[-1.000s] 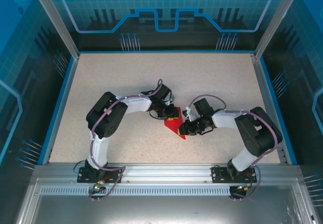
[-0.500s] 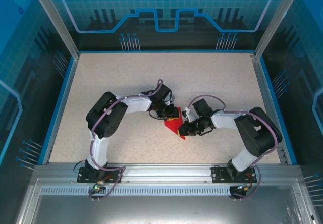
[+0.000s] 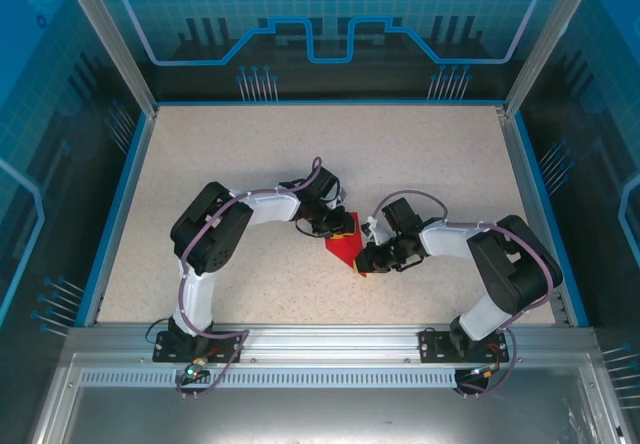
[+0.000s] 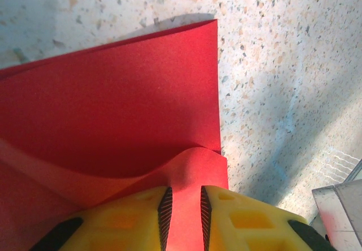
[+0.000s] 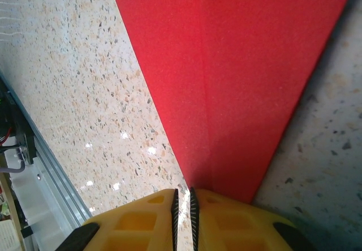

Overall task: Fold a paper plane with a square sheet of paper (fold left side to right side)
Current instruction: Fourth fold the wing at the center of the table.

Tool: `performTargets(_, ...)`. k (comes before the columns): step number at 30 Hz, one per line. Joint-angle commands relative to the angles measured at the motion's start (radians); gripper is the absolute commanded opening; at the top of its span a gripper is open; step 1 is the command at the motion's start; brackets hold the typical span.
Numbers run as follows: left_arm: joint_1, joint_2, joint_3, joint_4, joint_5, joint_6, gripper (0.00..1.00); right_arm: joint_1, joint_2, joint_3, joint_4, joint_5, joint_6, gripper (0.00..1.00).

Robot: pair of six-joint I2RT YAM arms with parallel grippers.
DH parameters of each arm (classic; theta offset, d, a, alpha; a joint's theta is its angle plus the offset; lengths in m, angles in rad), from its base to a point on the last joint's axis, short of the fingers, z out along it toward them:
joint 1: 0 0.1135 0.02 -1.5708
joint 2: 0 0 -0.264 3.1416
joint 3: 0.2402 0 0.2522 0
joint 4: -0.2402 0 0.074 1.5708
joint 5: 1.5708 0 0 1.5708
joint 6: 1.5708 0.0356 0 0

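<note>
Your left gripper (image 4: pixel 185 217) presses on the folded red paper (image 4: pixel 113 104) at its wide end. The long crease runs straight ahead of your right gripper (image 5: pixel 182 206), jaws near-closed at the tip, hold unclear.

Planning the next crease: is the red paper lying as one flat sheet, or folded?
Folded. The red paper tapers to a point in the top view; wrist views show a centre crease and overlapping layers.
</note>
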Motion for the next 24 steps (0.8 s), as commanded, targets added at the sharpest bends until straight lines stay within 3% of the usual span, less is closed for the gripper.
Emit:
performTargets(1, 0.016, 0.034, -0.053, -0.099, -0.090, 0.028, 0.26, 0.023, -0.003, -0.032, -0.131, -0.007, -0.008, 0.16)
performTargets(24, 0.023, 0.033, -0.056, -0.099, -0.090, 0.028, 0.26, 0.029, -0.020, -0.037, -0.196, 0.015, -0.024, 0.16)
